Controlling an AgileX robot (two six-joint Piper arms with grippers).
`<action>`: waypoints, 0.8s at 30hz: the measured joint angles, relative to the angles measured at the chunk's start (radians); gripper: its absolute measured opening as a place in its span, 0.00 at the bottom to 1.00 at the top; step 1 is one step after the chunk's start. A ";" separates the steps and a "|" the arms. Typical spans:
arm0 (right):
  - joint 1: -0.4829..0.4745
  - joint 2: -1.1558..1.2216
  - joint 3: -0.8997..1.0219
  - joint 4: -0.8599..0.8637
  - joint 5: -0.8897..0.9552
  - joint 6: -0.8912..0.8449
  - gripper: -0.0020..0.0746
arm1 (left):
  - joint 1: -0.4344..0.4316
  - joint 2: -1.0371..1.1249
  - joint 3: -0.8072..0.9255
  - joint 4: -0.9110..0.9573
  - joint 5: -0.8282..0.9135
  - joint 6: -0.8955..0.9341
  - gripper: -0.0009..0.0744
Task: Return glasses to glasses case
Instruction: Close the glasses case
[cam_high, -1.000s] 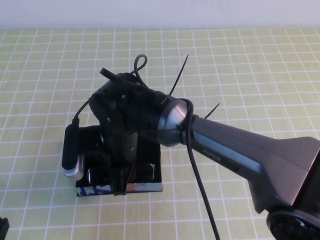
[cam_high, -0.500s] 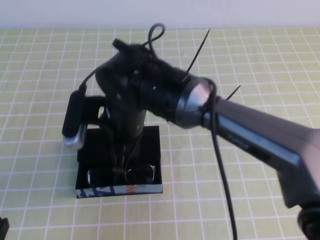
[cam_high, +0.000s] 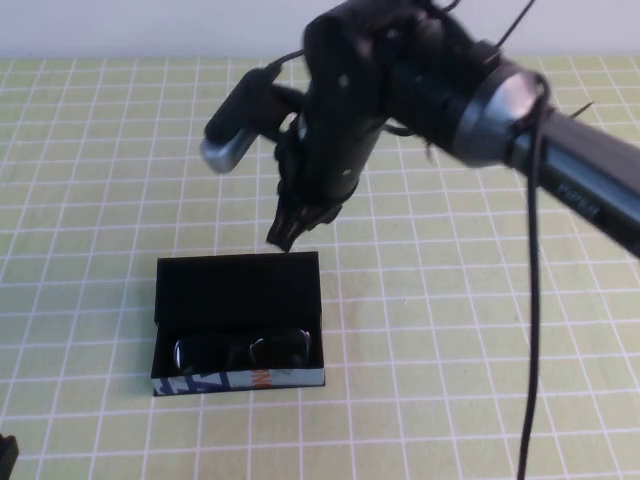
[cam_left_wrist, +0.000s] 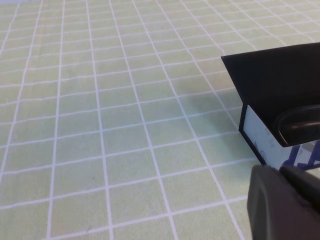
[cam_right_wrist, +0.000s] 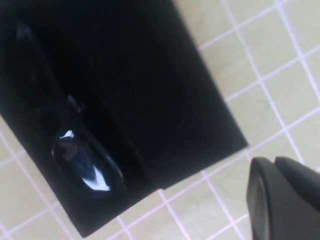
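Observation:
The black glasses case (cam_high: 238, 381) lies open on the green checked cloth, with its lid (cam_high: 238, 285) raised behind it. The black glasses (cam_high: 240, 350) lie inside the case, along its printed front edge. My right gripper (cam_high: 283, 232) hangs shut and empty above the far edge of the lid. In the right wrist view its shut fingers (cam_right_wrist: 285, 200) sit beside the case (cam_right_wrist: 165, 110), and one glasses lens (cam_right_wrist: 85, 162) shows. My left gripper (cam_left_wrist: 287, 202) is shut and empty, low at the near left, beside the case (cam_left_wrist: 280, 75) and glasses (cam_left_wrist: 302, 125).
The green checked cloth (cam_high: 480, 330) covers the whole table. The right arm (cam_high: 580, 190) reaches in from the right, with a black cable (cam_high: 530, 300) hanging from it. A white wall runs along the back.
My right gripper has risen out of the case and moved back and to the right. The glasses stay in the case and are now uncovered.

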 joint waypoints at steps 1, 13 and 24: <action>-0.020 -0.007 0.000 0.031 0.000 0.004 0.01 | 0.000 0.000 0.000 0.000 0.000 0.000 0.01; -0.170 -0.065 0.054 0.249 0.000 0.023 0.01 | 0.000 0.000 0.002 -0.065 -0.214 -0.092 0.01; -0.295 -0.066 0.240 0.446 -0.062 0.023 0.01 | 0.000 0.064 -0.028 -0.305 -0.241 -0.237 0.01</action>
